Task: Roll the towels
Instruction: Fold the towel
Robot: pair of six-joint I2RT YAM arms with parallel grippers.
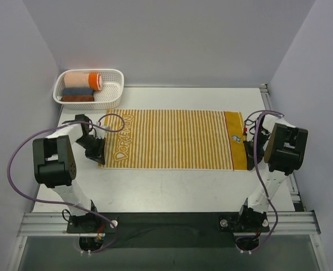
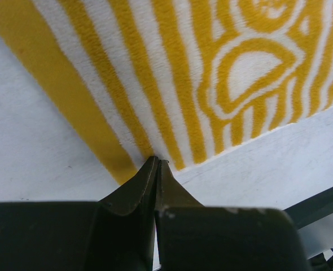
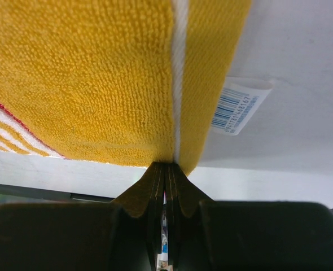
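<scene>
The striped towel [image 1: 172, 139] lies flat and fully unrolled in the middle of the bench [image 1: 172, 189]. Its long axis runs left to right, parallel to the near edge. The end with the white lettering [image 1: 120, 138] points to the left arm. The mustard-orange end band [image 1: 235, 140] with the small cartoon figure points to the right arm.

The left pincer [image 1: 100, 159] sits at the near left corner with its jaws together, tips at the hem [image 2: 156, 161]. The right pincer [image 1: 249, 165] is at the near right corner, also closed, tips against the edge of the orange band [image 3: 166, 165]. From the wrist views I cannot tell whether any cloth is caught between either pair (the tips hide the very edge). A barcode label [image 3: 240, 104] pokes out from under the right end.

With both near corners taken, the step looks like pulling the towel straight and shifting it left, flat on the bench, before rolling. To do it well, both corners should slide together and travel evenly, keeping the edge taut so that the stripes stay square and no slack bunches in the middle. A thin pinch on terry could slip, so a slow pull seems wise.

A white basket [image 1: 119, 89] stands at the far left, right beside the towel's far left corner, holding a peach-and-orange roll [image 1: 82, 79] and darker rolls.
</scene>
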